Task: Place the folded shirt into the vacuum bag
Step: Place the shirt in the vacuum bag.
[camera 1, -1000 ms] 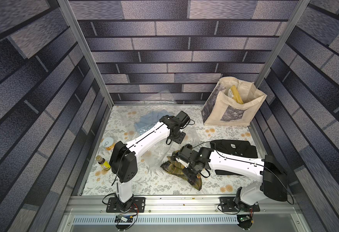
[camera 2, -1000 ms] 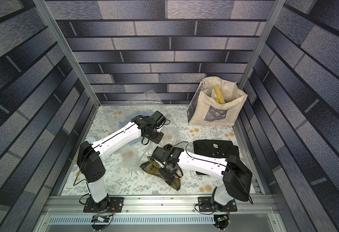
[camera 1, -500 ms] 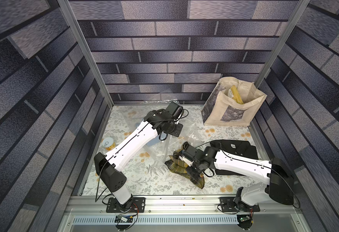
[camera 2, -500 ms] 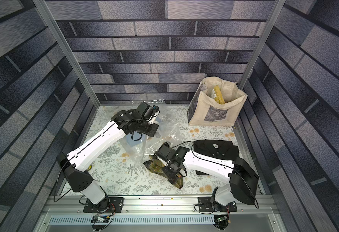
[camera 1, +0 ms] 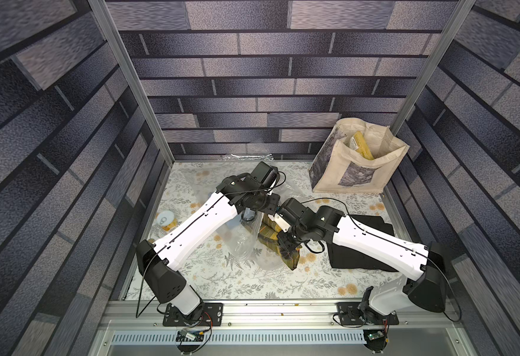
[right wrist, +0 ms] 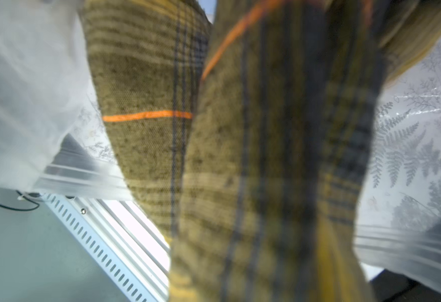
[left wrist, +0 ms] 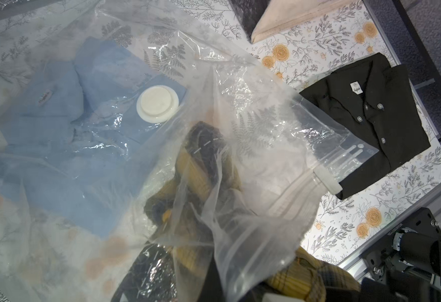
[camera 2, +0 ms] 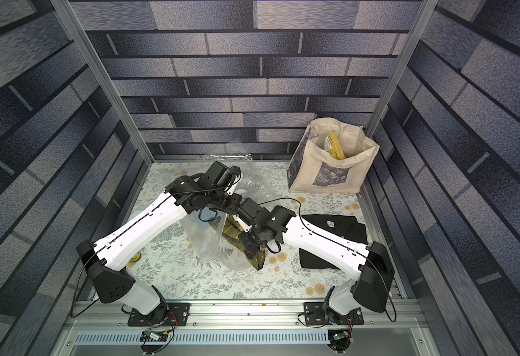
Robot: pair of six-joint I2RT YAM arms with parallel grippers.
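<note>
Mustard plaid cloth is filling the right wrist view. The right gripper (camera 1: 286,246) is clenching the plaid shirt (right wrist: 240,157), which is hanging bunched from it near the table's centre. The zip strip (right wrist: 83,180) is showing on both sides of the cloth, so I judge the shirt is passing through the mouth of the vacuum bag (left wrist: 253,125), part in and part out. The left gripper (camera 1: 248,215), just beside at about 10 o'clock from the right one, is pinching shut on the bag's film and lifting its upper lip. Deeper in the bag, a blue shirt (left wrist: 57,130) is lying by the white valve cap (left wrist: 157,104). A black shirt (left wrist: 371,117) is lying at 3 o'clock on the floral table (camera 1: 221,283), and a canvas tote bag (camera 1: 354,166) is standing at 1 o'clock.

To do this well, I am aiming to hold the lip high and taut. I would push the shirt low toward 11 o'clock and release only once its tail is past the zip strip, since limp film is likely to drag along.
</note>
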